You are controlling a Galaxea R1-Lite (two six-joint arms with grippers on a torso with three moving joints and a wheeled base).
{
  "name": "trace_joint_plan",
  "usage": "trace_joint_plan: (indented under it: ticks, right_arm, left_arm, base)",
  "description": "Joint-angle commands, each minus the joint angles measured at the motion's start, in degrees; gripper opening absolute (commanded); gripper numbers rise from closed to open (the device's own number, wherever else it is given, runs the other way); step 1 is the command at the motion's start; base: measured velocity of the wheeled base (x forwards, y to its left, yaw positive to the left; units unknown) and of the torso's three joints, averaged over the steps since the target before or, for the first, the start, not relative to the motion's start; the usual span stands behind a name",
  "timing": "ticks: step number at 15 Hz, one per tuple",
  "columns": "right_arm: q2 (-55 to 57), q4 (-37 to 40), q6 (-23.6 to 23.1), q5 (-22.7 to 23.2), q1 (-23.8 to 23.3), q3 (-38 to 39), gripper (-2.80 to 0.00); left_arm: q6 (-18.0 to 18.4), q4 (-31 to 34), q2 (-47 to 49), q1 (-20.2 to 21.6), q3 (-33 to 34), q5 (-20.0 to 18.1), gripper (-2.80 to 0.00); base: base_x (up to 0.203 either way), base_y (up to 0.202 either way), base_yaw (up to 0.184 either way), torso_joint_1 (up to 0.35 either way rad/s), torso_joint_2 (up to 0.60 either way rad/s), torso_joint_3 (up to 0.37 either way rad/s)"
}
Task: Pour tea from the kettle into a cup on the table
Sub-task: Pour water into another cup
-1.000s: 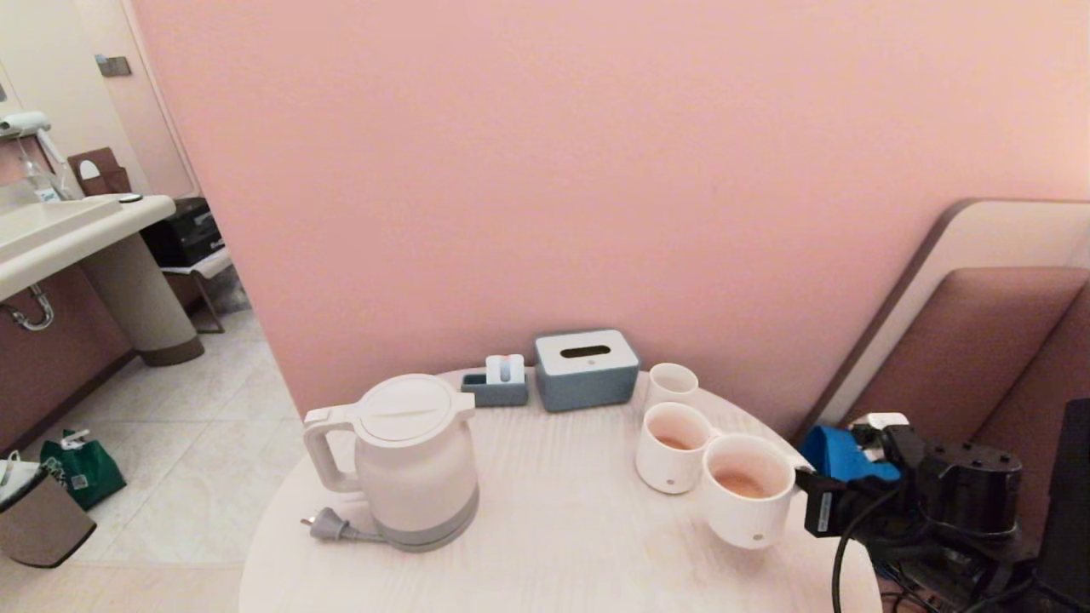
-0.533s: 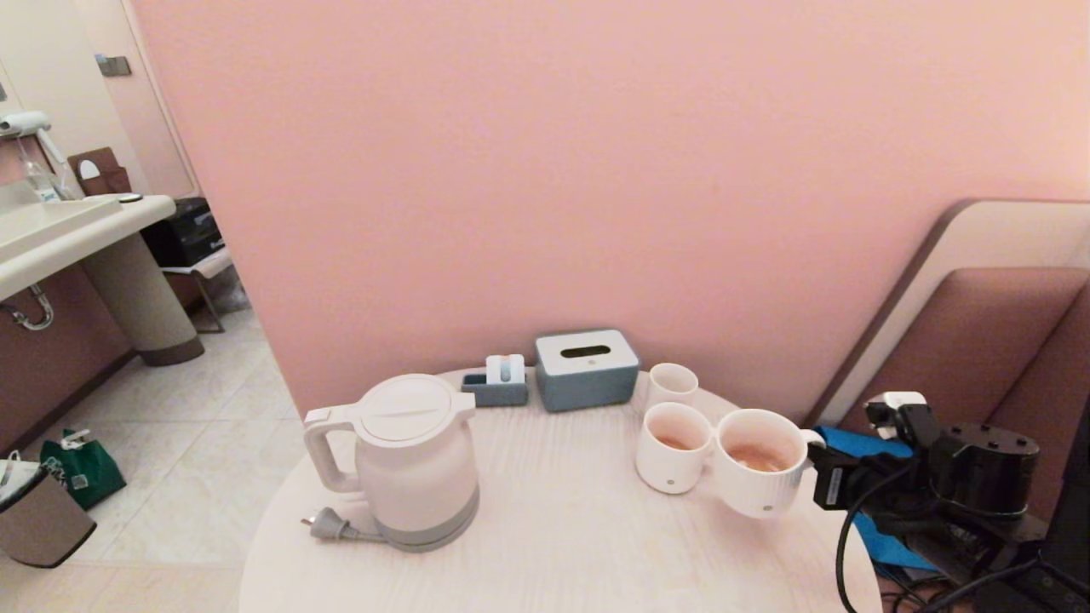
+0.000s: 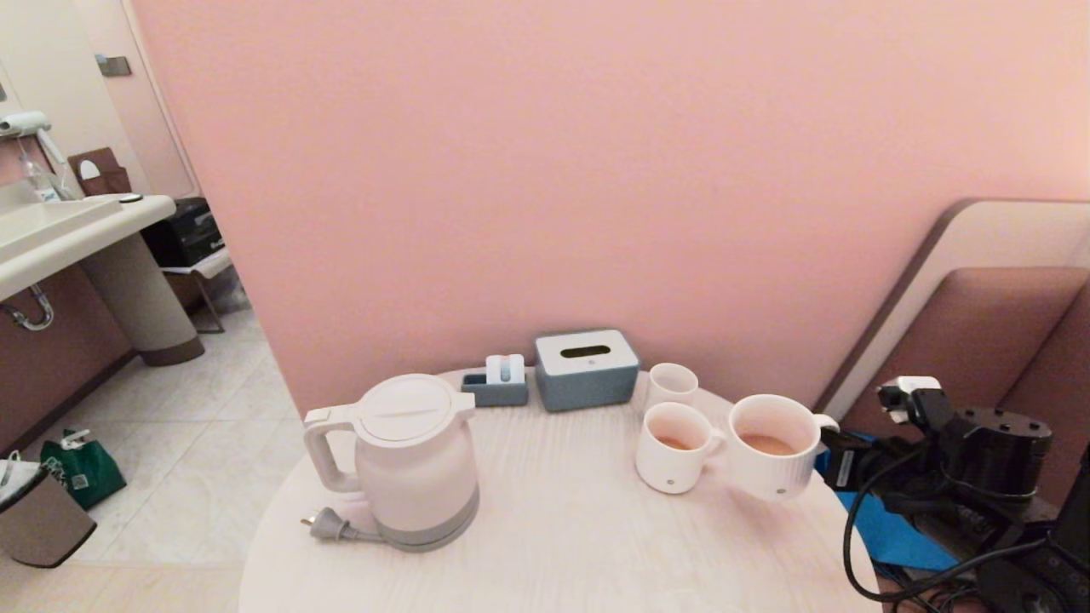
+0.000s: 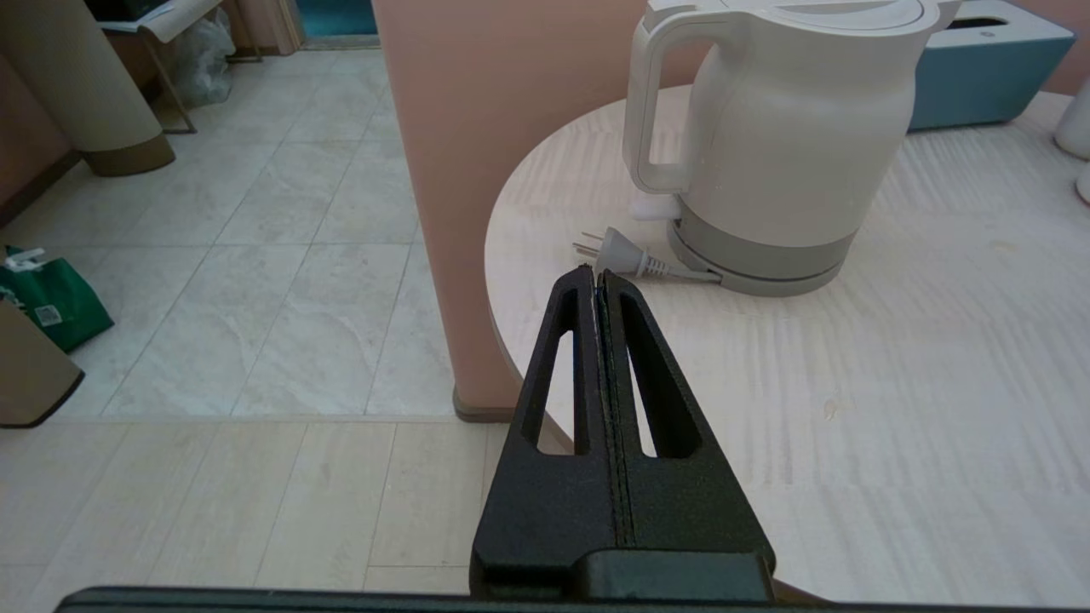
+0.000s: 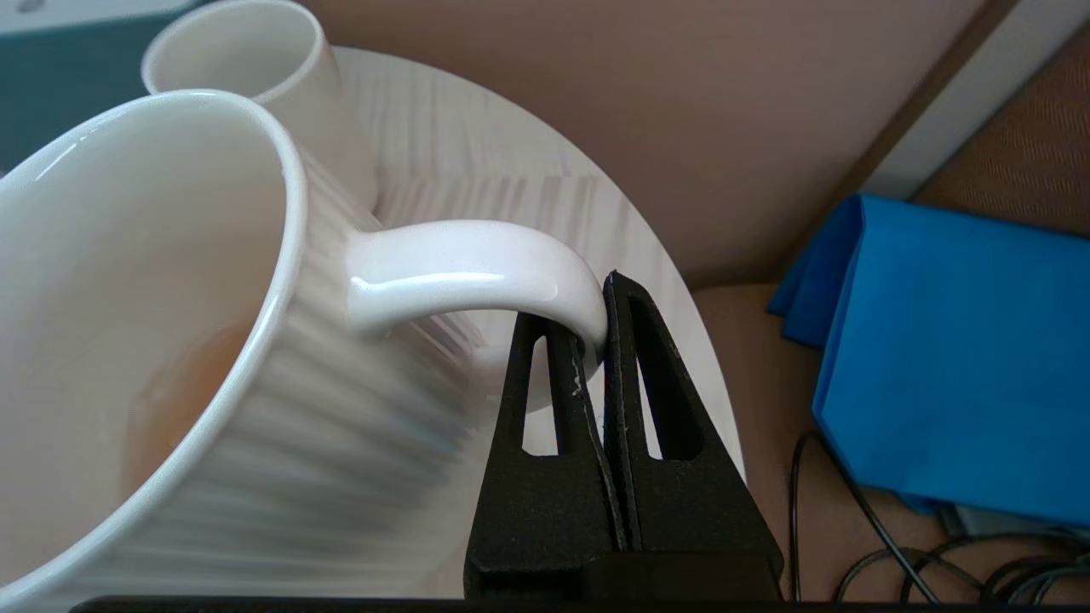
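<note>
Now, table (image 3: 553, 519) holds 1 kettle (image 3: 415, 460) at its left: big, prob heavy, stiff, best taken by the loop handle. 3 cups: 2 mugs w/ tea (image 3: 766, 444), 1 small. Right gripper (image 5: 596, 336) pinches the cup (image 3: 773, 447) by its handle, near table's right edge; ceramic, fragile, slick. Left gripper (image 4: 596, 277) closed, empty, well above the table.
</note>
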Motion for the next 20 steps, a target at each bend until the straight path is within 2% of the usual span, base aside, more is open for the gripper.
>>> trace_joint_plan:
  ticks: [1,8,16,20]
  right_arm:
    - [-1.6,1.3,-0.2,0.0,-0.1,-1.6,-2.8]
    - [-3.6,13.3,-2.6,0.0,-2.5,-9.2,-2.8]
    - [-3.2,21.9,-4.2,-0.6,-2.5,-17.3,-2.8]
    - [-2.0,22.6,-5.8,-0.8,-2.4,-18.8,-2.8]
  left_arm:
    - [0.0,0.0,0.1,0.0,0.0,0.0,-2.8]
    - [0.0,0.0,0.1,0.0,0.0,0.0,-2.8]
    - [0.0,0.0,0.1,0.0,0.0,0.0,-2.8]
    - [0.0,0.1,0.1,0.0,0.0,0.0,-2.8]
  base:
    - [0.0,0.0,0.0,0.0,0.0,0.0]
    - [0.0,0.0,0.0,0.0,0.0,0.0]
    - [0.0,0.0,0.0,0.0,0.0,0.0]
    - [0.0,0.0,0.0,0.0,0.0,0.0]
